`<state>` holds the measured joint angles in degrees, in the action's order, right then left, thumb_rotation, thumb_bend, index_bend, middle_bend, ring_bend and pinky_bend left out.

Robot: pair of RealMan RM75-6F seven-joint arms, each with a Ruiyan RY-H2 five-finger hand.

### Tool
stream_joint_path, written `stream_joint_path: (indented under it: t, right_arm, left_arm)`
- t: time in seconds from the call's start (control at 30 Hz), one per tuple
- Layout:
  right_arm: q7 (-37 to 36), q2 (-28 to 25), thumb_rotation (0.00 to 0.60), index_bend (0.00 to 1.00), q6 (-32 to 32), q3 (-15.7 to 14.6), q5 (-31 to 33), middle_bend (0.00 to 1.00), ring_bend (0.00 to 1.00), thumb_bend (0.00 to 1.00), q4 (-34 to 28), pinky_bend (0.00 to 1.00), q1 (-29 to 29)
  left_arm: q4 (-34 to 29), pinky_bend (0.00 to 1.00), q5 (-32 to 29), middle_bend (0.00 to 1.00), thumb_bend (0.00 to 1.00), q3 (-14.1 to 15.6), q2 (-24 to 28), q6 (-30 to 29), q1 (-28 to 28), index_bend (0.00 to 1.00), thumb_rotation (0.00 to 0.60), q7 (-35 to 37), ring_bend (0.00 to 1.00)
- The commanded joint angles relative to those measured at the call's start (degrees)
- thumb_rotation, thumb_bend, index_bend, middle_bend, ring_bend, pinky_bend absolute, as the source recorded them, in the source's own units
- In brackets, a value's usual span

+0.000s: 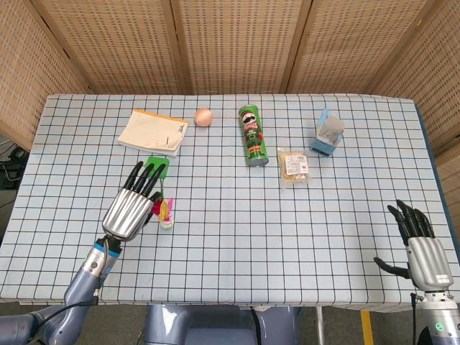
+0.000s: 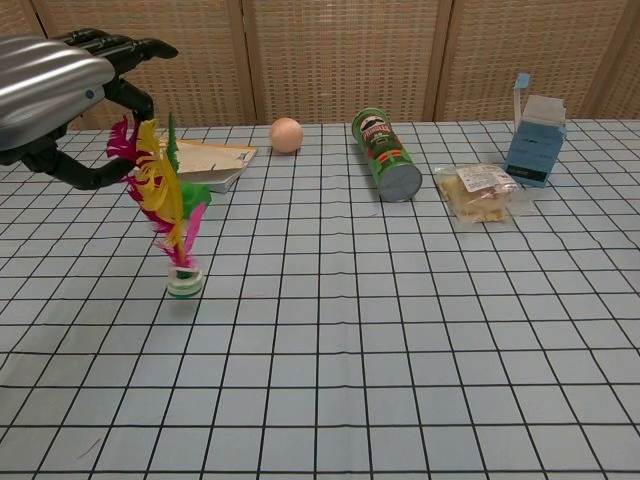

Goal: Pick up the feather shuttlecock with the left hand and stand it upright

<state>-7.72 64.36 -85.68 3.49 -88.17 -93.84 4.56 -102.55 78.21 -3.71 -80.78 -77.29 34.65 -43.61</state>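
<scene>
The feather shuttlecock [image 2: 165, 205] stands upright, its white and green base [image 2: 184, 283] on the checked tablecloth and its yellow, pink and green feathers pointing up. My left hand [image 2: 55, 90] is at the feather tops, thumb and fingers curved around them, and holds it there. From the head view the shuttlecock [image 1: 165, 214] shows just right of the left hand [image 1: 133, 205]. My right hand [image 1: 420, 248] hovers at the table's front right edge, fingers spread, holding nothing.
A green block [image 1: 157, 165] lies just beyond the left fingertips, with a booklet [image 1: 152, 131] behind it. Further back are an orange ball [image 1: 203, 116], a lying green crisp can [image 1: 251, 135], a snack packet [image 1: 294, 165] and a blue-white carton [image 1: 327, 134].
</scene>
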Motion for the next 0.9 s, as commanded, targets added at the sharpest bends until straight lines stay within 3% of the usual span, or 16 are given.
stream_joint_path:
  t: [0.03, 0.27, 0.4, 0.47, 0.9]
  right_arm:
    - [0.51, 0.15, 0.6, 0.0, 0.07, -0.16, -0.22, 0.0, 0.0, 0.02, -0.08, 0.0, 0.04]
    - [0.97, 0.41, 0.6, 0.0, 0.17, -0.27, -0.28, 0.0, 0.0, 0.02, 0.06, 0.0, 0.08]
    - [0.97, 0.52, 0.6, 0.0, 0.11, -0.3, -0.34, 0.0, 0.0, 0.02, 0.2, 0.0, 0.06]
    - [0.85, 0.51, 0.6, 0.0, 0.15, -0.28, -0.26, 0.0, 0.0, 0.02, 0.21, 0.0, 0.07]
    - [0.73, 0.53, 0.6, 0.0, -0.19, -0.41, -0.69, 0.0, 0.0, 0.02, 0.17, 0.0, -0.01]
  left_arm:
    - [0.96, 0.01, 0.11, 0.0, 0.65, 0.02, -0.06, 0.2, -0.52, 0.73, 0.6, 1.17, 0.0]
    - [3.43, 0.01, -0.21, 0.0, 0.6, -0.28, -0.76, 1.03, -1.26, 0.68, 0.6, 2.65, 0.0]
    - [5.04, 0.0, -0.08, 0.0, 0.41, 0.84, -1.41, 1.79, -2.13, 0.51, 0.6, 3.73, 0.0]
    - [5.35, 0.0, 0.09, 0.0, 0.36, 1.03, -1.51, 1.68, -2.61, 0.45, 0.6, 4.48, 0.0]
    - [4.5, 0.0, 3.35, 0.0, 0.34, 1.71, 1.39, -0.62, -5.69, 0.33, 0.6, 9.34, 0.0]
